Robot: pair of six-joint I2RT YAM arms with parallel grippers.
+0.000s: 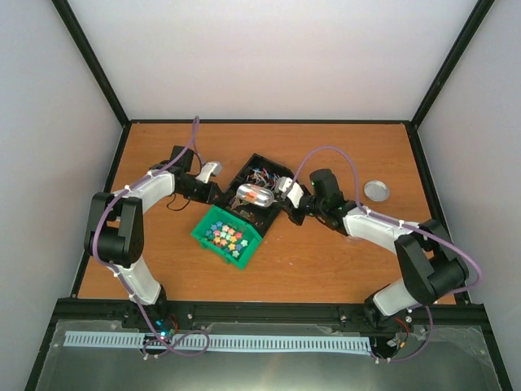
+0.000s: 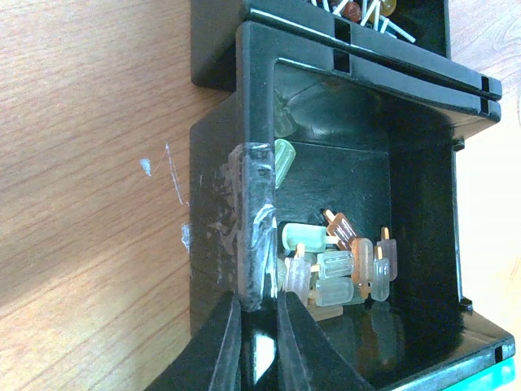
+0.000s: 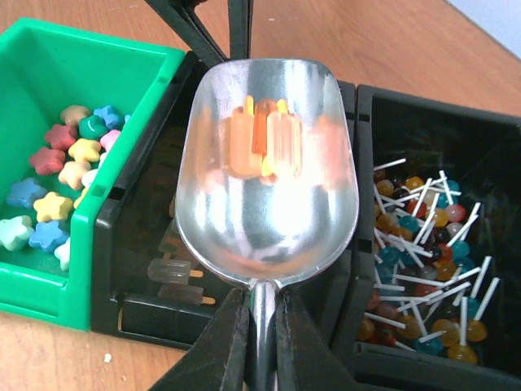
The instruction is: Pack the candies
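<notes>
A metal scoop (image 3: 264, 171) hangs over the black bin (image 3: 134, 244) that holds popsicle-shaped candies (image 2: 342, 265). A few orange and pink ones (image 3: 260, 138) lie in the scoop's bowl. My right gripper (image 3: 262, 297) is shut on the scoop's handle. My left gripper (image 2: 258, 300) is shut on that bin's taped side wall (image 2: 248, 220), one finger inside and one outside. From above, the scoop (image 1: 254, 195) sits between the left gripper (image 1: 213, 194) and the right gripper (image 1: 281, 195).
A second black bin (image 3: 488, 244) full of lollipops (image 3: 423, 244) adjoins on the right. A green bin (image 1: 199, 235) of star-shaped sweets (image 3: 57, 175) stands at the near left. A small round metal lid (image 1: 376, 191) lies on the wooden table at the right.
</notes>
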